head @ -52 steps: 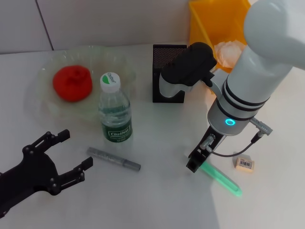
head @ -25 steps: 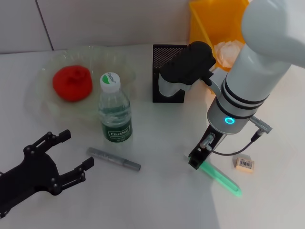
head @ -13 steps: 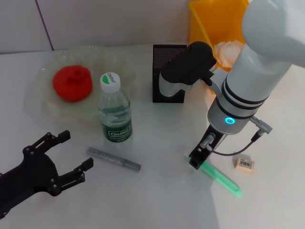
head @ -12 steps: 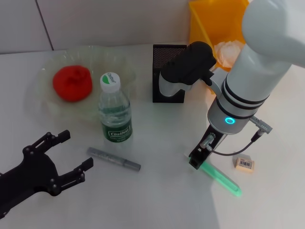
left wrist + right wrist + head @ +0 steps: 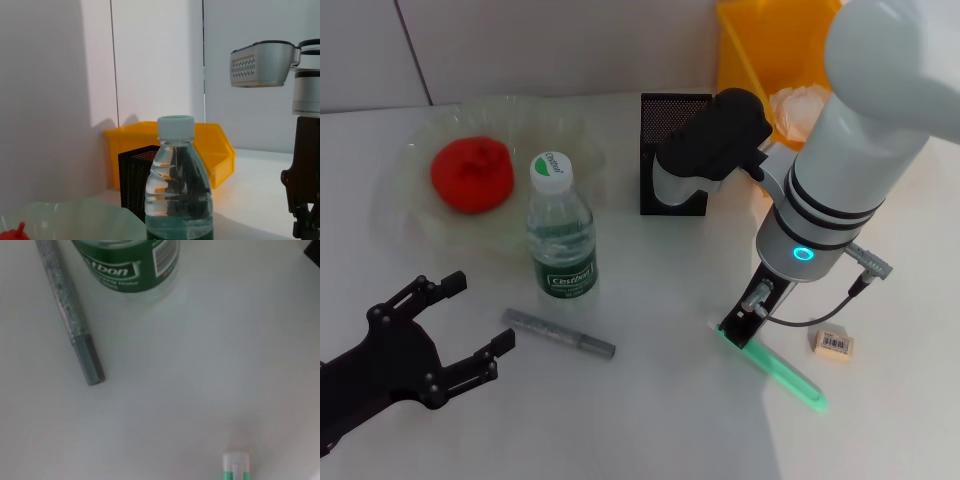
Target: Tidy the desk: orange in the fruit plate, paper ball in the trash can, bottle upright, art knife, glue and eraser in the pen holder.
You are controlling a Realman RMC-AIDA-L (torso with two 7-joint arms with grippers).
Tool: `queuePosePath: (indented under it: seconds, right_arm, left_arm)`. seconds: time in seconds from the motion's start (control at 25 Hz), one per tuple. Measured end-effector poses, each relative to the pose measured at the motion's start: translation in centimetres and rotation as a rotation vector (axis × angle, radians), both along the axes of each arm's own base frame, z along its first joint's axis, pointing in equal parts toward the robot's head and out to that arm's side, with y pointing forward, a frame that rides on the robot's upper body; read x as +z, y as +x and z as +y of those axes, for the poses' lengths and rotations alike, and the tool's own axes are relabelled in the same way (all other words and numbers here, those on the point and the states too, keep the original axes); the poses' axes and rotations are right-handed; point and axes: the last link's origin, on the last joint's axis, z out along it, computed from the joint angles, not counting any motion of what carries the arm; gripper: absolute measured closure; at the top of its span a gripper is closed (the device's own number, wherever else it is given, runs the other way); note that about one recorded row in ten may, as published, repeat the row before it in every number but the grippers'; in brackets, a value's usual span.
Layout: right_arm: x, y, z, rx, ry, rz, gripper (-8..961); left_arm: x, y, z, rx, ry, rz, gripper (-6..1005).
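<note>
- Now the right gripper (image 5: 737, 331) has its tip down on the white end of the art knife. Whether its claw is clenched or released, I cannot tell.
- Nothing else has shifted: the art knife lies flat toward the desk's (image 5: 650, 420) near right corner, slanting away from the gripper, and the right wrist view catches only its white tip (image 5: 235, 466).
- Left gripper (image 5: 455, 345) stays parked at the near left corner, claw spread wide, grasping nothing.
- The bottle (image 5: 560, 232) stands upright left of centre, cap on; the left wrist view shows it square ahead (image 5: 177, 187).
- The glue lies flat just in front of the bottle, apart from it, with bare desk between it and the art knife.
- The eraser (image 5: 833, 343) rests near the right edge, just beside the art knife but not touching.
- The orange (image 5: 471, 174) is in the fruit plate (image 5: 420, 228) at the far left.
- The pen holder (image 5: 670, 125) stands at the far edge, partly behind the right arm.
- The trash can (image 5: 750, 40) fills the far right corner, the paper ball (image 5: 798, 110) inside it.
- Open room: the near middle strip, between knife and glue.
</note>
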Motion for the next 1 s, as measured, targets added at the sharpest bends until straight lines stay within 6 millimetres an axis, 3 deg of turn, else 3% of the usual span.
queuePosePath:
  seconds: [0.24,0.68,0.92,1.0]
  right_arm:
    - [0.22,-0.05,0.14,-0.001,0.006,0.003,822]
    - [0.27,0.05,0.15,-0.008,0.003,0.008,721]
    - [0.22,0.12,0.18,-0.009,0.006,0.012,558]
    - [0.19,0.08,0.22,-0.007,0.008,0.015,560]
  left_arm:
    - [0.04,0.08,0.12,-0.005,0.0,0.002,129]
    - [-0.05,0.13,0.2,-0.006,-0.004,0.003,129]
    - [-0.07,0.14,0.19,-0.006,-0.004,0.002,129]
    - [-0.07,0.14,0.18,-0.006,-0.004,0.002,129]
